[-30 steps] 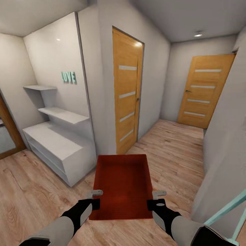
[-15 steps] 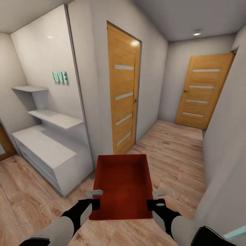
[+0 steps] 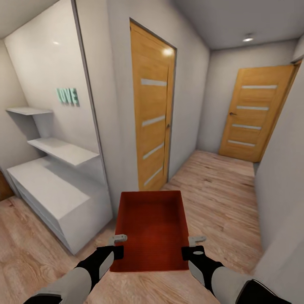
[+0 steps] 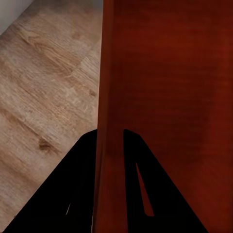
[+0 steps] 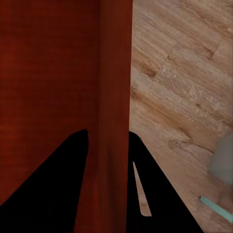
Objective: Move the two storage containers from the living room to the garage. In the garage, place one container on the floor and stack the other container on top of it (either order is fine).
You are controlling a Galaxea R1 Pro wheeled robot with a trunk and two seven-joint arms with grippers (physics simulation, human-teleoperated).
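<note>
Both grippers, left (image 3: 119,239) and right (image 3: 196,240), hold one bin (image 3: 153,228) above the wood floor (image 3: 211,185); jaws apparently clamped on its side walls.

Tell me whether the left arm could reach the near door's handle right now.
Probably not: the left gripper is clamped on the storage container's wall, sharing the carry with the right gripper, and the near door stands well ahead.

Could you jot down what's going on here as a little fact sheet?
Place: hallway with a light wood plank floor
Carried: one orange-red storage container, open-topped and empty
Left gripper: clamped on the container's left wall
Right gripper: clamped on its right wall
Ahead: two wooden doors, the near one closed, the far one open
To the left: white shelf unit
</note>
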